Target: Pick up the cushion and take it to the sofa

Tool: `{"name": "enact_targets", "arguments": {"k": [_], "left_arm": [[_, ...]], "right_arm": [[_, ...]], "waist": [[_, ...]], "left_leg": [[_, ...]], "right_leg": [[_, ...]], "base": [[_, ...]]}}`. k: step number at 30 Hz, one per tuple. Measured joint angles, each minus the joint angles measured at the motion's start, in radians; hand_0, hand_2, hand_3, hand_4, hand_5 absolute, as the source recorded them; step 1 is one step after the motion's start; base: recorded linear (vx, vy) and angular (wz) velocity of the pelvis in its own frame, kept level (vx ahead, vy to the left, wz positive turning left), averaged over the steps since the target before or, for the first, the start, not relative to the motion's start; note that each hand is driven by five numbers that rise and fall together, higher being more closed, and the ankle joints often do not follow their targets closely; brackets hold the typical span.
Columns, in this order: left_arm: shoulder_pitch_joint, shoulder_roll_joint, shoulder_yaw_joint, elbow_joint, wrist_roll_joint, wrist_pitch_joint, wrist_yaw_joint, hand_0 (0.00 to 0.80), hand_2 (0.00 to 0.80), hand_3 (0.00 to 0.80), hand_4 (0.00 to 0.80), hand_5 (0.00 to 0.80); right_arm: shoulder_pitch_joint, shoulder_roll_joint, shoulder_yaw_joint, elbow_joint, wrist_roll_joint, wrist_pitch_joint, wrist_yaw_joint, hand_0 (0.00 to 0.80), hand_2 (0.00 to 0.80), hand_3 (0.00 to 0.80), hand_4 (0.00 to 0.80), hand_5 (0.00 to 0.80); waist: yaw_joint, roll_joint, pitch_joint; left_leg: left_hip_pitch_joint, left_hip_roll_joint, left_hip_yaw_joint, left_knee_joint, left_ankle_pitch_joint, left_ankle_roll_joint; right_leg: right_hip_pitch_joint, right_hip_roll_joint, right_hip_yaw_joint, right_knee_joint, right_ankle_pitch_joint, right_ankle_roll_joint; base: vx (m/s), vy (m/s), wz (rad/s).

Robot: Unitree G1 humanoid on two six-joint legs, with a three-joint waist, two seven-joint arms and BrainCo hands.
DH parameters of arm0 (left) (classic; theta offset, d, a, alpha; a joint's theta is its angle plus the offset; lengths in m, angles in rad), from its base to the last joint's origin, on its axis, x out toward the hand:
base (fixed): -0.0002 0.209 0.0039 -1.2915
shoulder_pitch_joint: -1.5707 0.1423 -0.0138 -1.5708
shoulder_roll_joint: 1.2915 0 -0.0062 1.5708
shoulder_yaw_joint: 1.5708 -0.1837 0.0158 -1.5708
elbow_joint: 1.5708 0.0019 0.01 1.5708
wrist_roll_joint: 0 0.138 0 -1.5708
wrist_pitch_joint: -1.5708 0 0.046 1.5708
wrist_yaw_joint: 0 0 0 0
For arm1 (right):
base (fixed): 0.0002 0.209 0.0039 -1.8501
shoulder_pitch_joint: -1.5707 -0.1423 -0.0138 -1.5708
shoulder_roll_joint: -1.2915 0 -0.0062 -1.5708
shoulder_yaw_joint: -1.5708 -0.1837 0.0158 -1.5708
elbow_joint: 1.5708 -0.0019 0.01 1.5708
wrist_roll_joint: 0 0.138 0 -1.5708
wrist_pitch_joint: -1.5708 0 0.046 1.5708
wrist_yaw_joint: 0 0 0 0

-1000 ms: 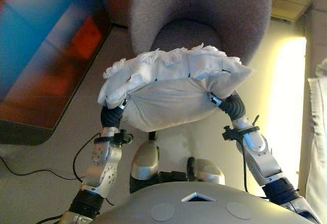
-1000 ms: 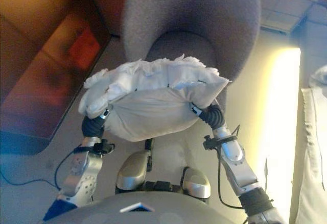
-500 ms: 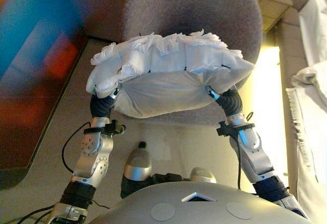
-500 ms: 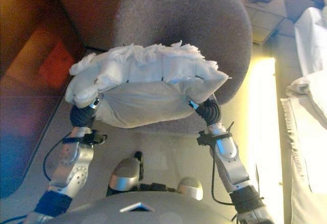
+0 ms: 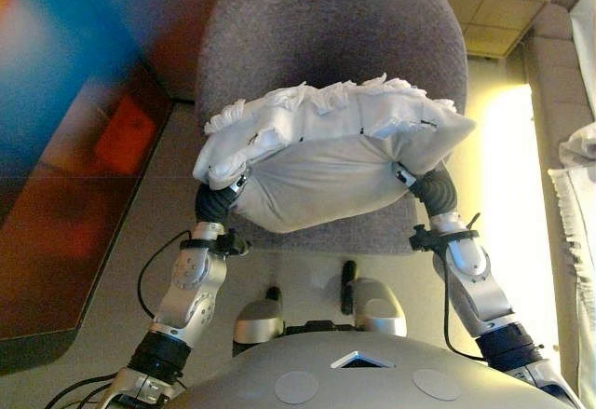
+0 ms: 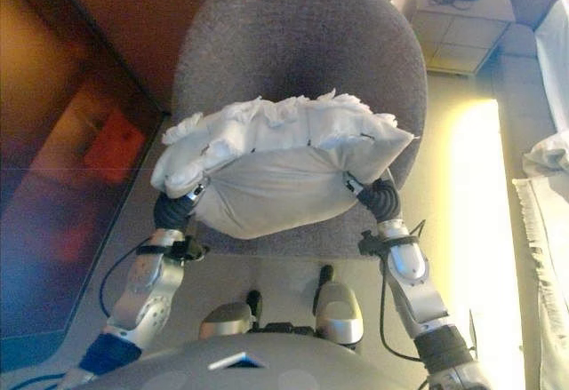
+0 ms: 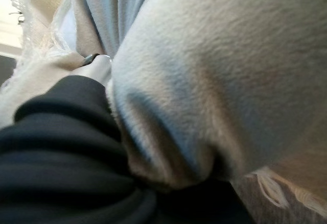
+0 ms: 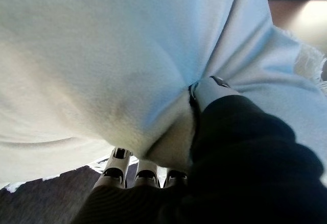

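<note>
A white cushion (image 5: 326,157) with a frayed fringe is held in the air between my two hands, in front of a round grey upholstered chair (image 5: 326,36) whose seat lies just beyond and below it. My left hand (image 5: 216,204) is buried under the cushion's left end, and only its dark cover (image 7: 61,147) and pale thumb show against the fabric. My right hand (image 5: 430,190) grips the right end. In the right wrist view its thumb (image 8: 209,89) digs into the cloth from one side and its fingers (image 8: 122,169) run under the bulge.
A dark glossy low surface (image 5: 74,176) runs along the left. White fringed cloth (image 5: 582,204) hangs at the right edge. A small pale cabinet (image 6: 458,8) with cables on it stands at the far right, behind the chair.
The whole view has shifted as I move, and the grey chair now shows more fully behind the cushion. The cushion stays held the same way between both hands.
</note>
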Motion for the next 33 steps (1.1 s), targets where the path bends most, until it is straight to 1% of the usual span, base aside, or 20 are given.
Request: {"name": "enact_targets", "arguments": {"k": [3, 6, 8, 9, 10, 11, 12, 13, 15, 16, 18, 19, 21, 22, 23, 24, 25, 27, 30, 33], "left_arm": [[0.000, 0.000, 0.000, -0.001, -0.003, 0.000, -0.002, 0.800, 0.800, 0.800, 0.800, 0.800], [0.001, 0.003, 0.004, -0.003, -0.008, 0.000, -0.002, 0.800, 0.800, 0.800, 0.800, 0.800], [0.001, 0.009, 0.016, -0.006, -0.013, -0.001, 0.000, 0.800, 0.800, 0.800, 0.800, 0.800], [0.003, 0.008, 0.018, -0.005, -0.013, 0.000, 0.000, 0.800, 0.800, 0.800, 0.800, 0.800], [0.004, 0.004, 0.017, -0.002, -0.013, 0.000, 0.000, 0.800, 0.800, 0.800, 0.800, 0.800], [0.005, 0.000, 0.018, 0.001, -0.013, 0.000, 0.000, 0.800, 0.800, 0.800, 0.800, 0.800], [0.020, -0.008, 0.019, 0.002, -0.014, -0.001, 0.000, 0.800, 0.800, 0.800, 0.800, 0.800], [0.033, -0.008, 0.022, 0.001, -0.014, -0.002, -0.002, 0.800, 0.800, 0.800, 0.800, 0.800], [0.049, -0.004, 0.028, 0.000, -0.014, -0.002, -0.009, 0.800, 0.800, 0.800, 0.800, 0.800], [0.047, -0.005, 0.028, 0.000, -0.014, -0.002, -0.011, 0.800, 0.800, 0.800, 0.800, 0.800], [0.046, -0.015, 0.028, 0.001, -0.015, 0.001, -0.012, 0.800, 0.800, 0.800, 0.800, 0.800], [0.046, -0.023, 0.027, 0.001, -0.015, 0.002, -0.012, 0.800, 0.800, 0.800, 0.800, 0.800], [0.048, -0.038, 0.026, 0.002, -0.014, 0.007, -0.012, 0.800, 0.800, 0.800, 0.800, 0.800], [0.048, -0.042, 0.022, 0.002, -0.013, 0.013, -0.012, 0.800, 0.800, 0.800, 0.800, 0.800], [0.048, -0.043, 0.011, 0.002, -0.012, 0.018, -0.011, 0.800, 0.800, 0.800, 0.800, 0.800], [0.046, -0.037, 0.009, 0.004, -0.011, 0.020, -0.011, 0.800, 0.800, 0.800, 0.800, 0.800], [0.045, -0.027, 0.010, 0.004, -0.011, 0.020, -0.011, 0.800, 0.800, 0.800, 0.800, 0.800], [0.045, -0.015, 0.011, 0.003, -0.011, 0.020, -0.006, 0.800, 0.800, 0.800, 0.800, 0.800], [0.041, 0.011, 0.015, 0.003, -0.011, 0.020, 0.000, 0.800, 0.800, 0.800, 0.800, 0.800], [0.033, 0.023, 0.015, 0.003, -0.008, 0.020, 0.000, 0.800, 0.800, 0.800, 0.800, 0.800]], "right_arm": [[0.009, -0.005, -0.012, -0.016, 0.000, 0.000, 0.016, 0.800, 0.800, 0.800, 0.800, 0.800], [0.007, -0.020, -0.014, -0.019, 0.001, 0.003, 0.040, 0.800, 0.800, 0.800, 0.800, 0.800], [-0.004, -0.020, -0.010, -0.018, 0.002, 0.011, 0.058, 0.800, 0.800, 0.800, 0.800, 0.800], [-0.004, -0.024, -0.009, -0.017, 0.001, 0.011, 0.060, 0.800, 0.800, 0.800, 0.800, 0.800], [-0.003, -0.025, -0.006, -0.017, 0.001, 0.011, 0.059, 0.800, 0.800, 0.800, 0.800, 0.800], [-0.004, -0.026, 0.000, -0.017, 0.001, 0.011, 0.055, 0.800, 0.800, 0.800, 0.800, 0.800], [0.001, -0.025, 0.008, -0.018, 0.003, 0.011, 0.048, 0.800, 0.800, 0.800, 0.800, 0.800], [0.001, -0.028, 0.012, -0.018, 0.006, 0.011, 0.049, 0.800, 0.800, 0.800, 0.800, 0.800], [0.004, -0.033, 0.014, -0.019, 0.007, 0.010, 0.059, 0.800, 0.800, 0.800, 0.800, 0.800], [0.006, -0.037, 0.013, -0.019, 0.007, 0.011, 0.062, 0.800, 0.800, 0.800, 0.800, 0.800], [0.016, -0.037, 0.011, -0.019, 0.007, 0.014, 0.061, 0.800, 0.800, 0.800, 0.800, 0.800], [0.021, -0.038, 0.011, -0.019, 0.007, 0.015, 0.061, 0.800, 0.800, 0.800, 0.800, 0.800], [0.033, -0.045, 0.010, -0.020, 0.007, 0.016, 0.059, 0.800, 0.800, 0.800, 0.800, 0.800], [0.045, -0.051, 0.002, -0.025, 0.007, 0.018, 0.060, 0.800, 0.800, 0.800, 0.800, 0.800], [0.062, -0.061, -0.005, -0.035, 0.007, 0.019, 0.060, 0.800, 0.800, 0.800, 0.800, 0.800], [0.075, -0.046, -0.007, -0.034, 0.009, 0.025, 0.060, 0.800, 0.800, 0.800, 0.800, 0.800], [0.080, -0.036, -0.007, -0.035, 0.009, 0.026, 0.061, 0.800, 0.800, 0.800, 0.800, 0.800], [0.078, -0.021, -0.006, -0.035, 0.008, 0.031, 0.061, 0.800, 0.800, 0.800, 0.800, 0.800], [0.073, 0.002, 0.006, -0.035, 0.008, 0.032, 0.054, 0.800, 0.800, 0.800, 0.800, 0.800], [0.063, 0.005, 0.019, -0.031, 0.007, 0.031, 0.025, 0.800, 0.800, 0.800, 0.800, 0.800]], "waist": [[-0.005, -0.007, 0.003], [-0.001, -0.013, 0.002], [0.012, -0.067, 0.014], [0.040, -0.079, 0.018], [0.061, -0.088, 0.020], [0.071, -0.099, 0.026], [0.084, -0.111, 0.024], [0.090, -0.109, 0.019], [0.088, -0.092, 0.012], [0.084, -0.078, 0.012], [0.083, -0.064, 0.017], [0.082, -0.057, 0.019], [0.081, -0.035, 0.013], [0.078, -0.011, 0.010], [0.075, 0.022, 0.000], [0.066, 0.014, -0.003], [0.060, 0.004, -0.002], [0.062, -0.003, -0.006], [0.075, -0.007, -0.004], [0.082, -0.011, 0.001]], "left_leg": [[0.000, 0.015, -0.001, 0.007, -0.023, -0.002], [-0.002, 0.024, -0.001, 0.044, -0.029, -0.019], [-0.107, -0.011, 0.003, 0.258, -0.023, -0.019], [-0.164, -0.022, 0.000, 0.379, -0.001, -0.030], [-0.205, -0.025, 0.004, 0.472, 0.029, -0.021], [-0.250, -0.027, 0.008, 0.559, 0.065, 0.006], [-0.266, -0.017, 0.031, 0.585, 0.053, 0.025], [-0.284, -0.005, 0.043, 0.558, 0.040, 0.019], [-0.259, 0.018, 0.070, 0.374, 0.044, 0.013], [-0.252, 0.033, 0.075, 0.284, 0.047, 0.018], [-0.241, 0.038, 0.069, 0.182, 0.063, 0.023], [-0.242, 0.037, 0.060, 0.168, 0.077, 0.019], [-0.211, 0.027, 0.057, 0.104, 0.096, 0.043], [-0.188, 0.026, 0.058, 0.074, 0.123, 0.050], [-0.167, 0.027, 0.064, 0.053, 0.140, 0.022], [-0.152, 0.007, 0.063, 0.027, 0.135, 0.011], [-0.141, -0.014, 0.070, 0.010, 0.136, 0.023], [-0.138, -0.045, 0.078, -0.008, 0.136, 0.042], [-0.133, -0.062, 0.088, -0.019, 0.135, 0.053], [-0.134, -0.061, 0.088, -0.023, 0.131, 0.057]], "right_leg": [[-0.019, 0.007, 0.010, 0.063, -0.041, -0.007], [-0.037, 0.013, 0.017, 0.120, -0.094, -0.028], [-0.038, -0.009, 0.026, 0.116, -0.100, -0.045], [-0.023, -0.007, 0.026, 0.096, -0.100, -0.047], [-0.001, -0.008, 0.031, 0.077, -0.096, -0.054], [0.027, -0.008, 0.037, 0.055, -0.085, -0.071], [0.053, -0.007, 0.033, 0.024, -0.074, -0.082], [0.065, 0.003, 0.029, 0.006, -0.076, -0.079], [0.090, 0.021, 0.020, -0.027, -0.071, -0.081], [0.100, 0.034, 0.012, -0.041, -0.067, -0.082], [0.114, 0.042, 0.013, -0.055, -0.063, -0.086], [0.119, 0.042, 0.015, -0.058, -0.066, -0.080], [0.128, 0.038, 0.017, -0.061, -0.066, -0.057], [0.138, 0.044, 0.017, -0.059, -0.074, -0.040], [0.140, 0.056, 0.018, -0.045, -0.089, -0.020], [0.140, 0.031, 0.023, -0.020, -0.111, 0.005], [0.135, 0.006, 0.031, -0.015, -0.122, 0.021], [0.134, -0.023, 0.048, -0.019, -0.124, 0.045], [0.138, -0.038, 0.061, -0.046, -0.117, 0.061], [0.130, -0.036, 0.067, -0.056, -0.114, 0.062]], "base": [[0.299, -0.121, -0.05], [0.249, -0.199, 0.09], [0.224, -0.253, -0.04], [0.239, -0.172, -0.18], [0.237, -0.100, -0.20], [0.269, 0.055, -0.31], [0.268, 0.129, -0.30], [0.290, 0.210, -0.30], [0.234, 0.198, -0.15], [0.203, 0.141, -0.07], [0.184, 0.126, -0.12], [0.158, 0.130, -0.22], [0.151, 0.107, -0.17], [0.151, 0.083, -0.05], [0.140, 0.072, 0.15], [0.127, 0.066, 0.18], [0.128, 0.074, 0.17], [0.086, 0.057, 0.02], [0.001, 0.021, -0.08], [-0.056, 0.001, -0.07]]}}
